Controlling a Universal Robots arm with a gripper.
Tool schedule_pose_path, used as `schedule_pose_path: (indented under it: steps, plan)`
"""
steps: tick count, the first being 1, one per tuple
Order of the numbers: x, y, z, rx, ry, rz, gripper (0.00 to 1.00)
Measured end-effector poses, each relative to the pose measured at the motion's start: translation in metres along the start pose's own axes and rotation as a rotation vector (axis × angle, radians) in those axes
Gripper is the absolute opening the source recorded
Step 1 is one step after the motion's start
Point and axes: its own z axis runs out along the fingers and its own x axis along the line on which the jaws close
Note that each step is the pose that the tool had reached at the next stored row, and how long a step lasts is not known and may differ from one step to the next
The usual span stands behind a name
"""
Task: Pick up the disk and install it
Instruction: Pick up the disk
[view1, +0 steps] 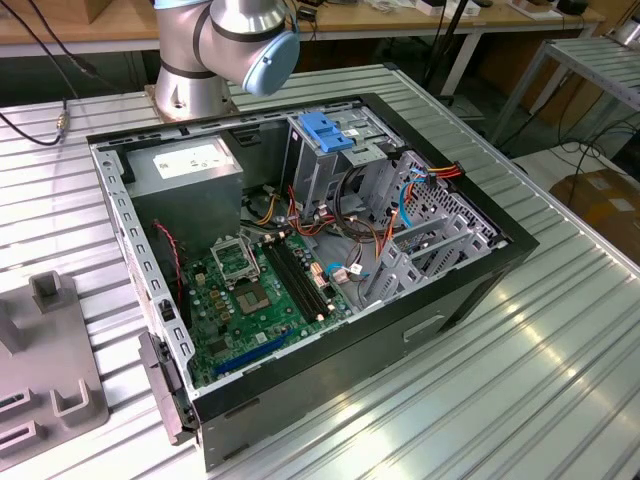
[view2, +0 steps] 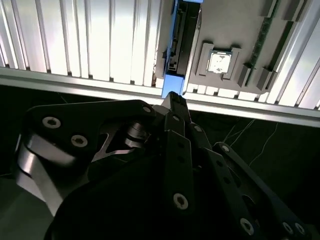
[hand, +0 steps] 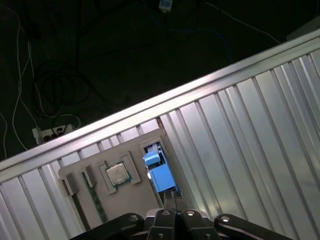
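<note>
I have the gripper (view2: 172, 97) hanging straight over the near end of the grey tray (view2: 220, 20). In both wrist views its black fingers are drawn narrow, the tips all but together. They sit right at the blue end of the disk (view2: 172, 82), but they pinch no part of it.

The disk stands on edge in a slot along one long side of the tray, its blue carrier rail running the length of that slot. In the first wrist view the disk (hand: 160, 175) shows as a blue block just beyond the gripper (hand: 172, 196), still seated in the tray (hand: 130, 200).

Next slot in from the disk, the tray holds a processor chip (view2: 218, 62), flat with its metal cap up. Past that, further across the tray, a memory stick (view2: 261, 32) lies in a narrow groove. The tray rests near the edge of the ribbed aluminium table (view2: 75, 40).

In the exterior view the open computer case (view1: 400, 330) lies on that table beside a grey tray (view1: 50, 390), on the exterior view's right of it. The fixed blue bracket (view1: 325, 130) tops its drive cage, and the arm's base (view1: 225, 40) stands beyond the case.
</note>
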Motion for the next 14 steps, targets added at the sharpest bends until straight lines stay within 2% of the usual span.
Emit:
schedule_pose_path:
  steps: [5, 7, 14]
  plan:
    - [0.0000, 0.0000, 0.0001, -0.0016, 0.0003, -0.066, 0.10]
    - [0.0000, 0.0000, 0.0004, -0.0032, 0.0006, -0.131, 0.10]
    - [0.0001, 0.0000, 0.0010, -0.0065, 0.0014, -0.263, 0.10]
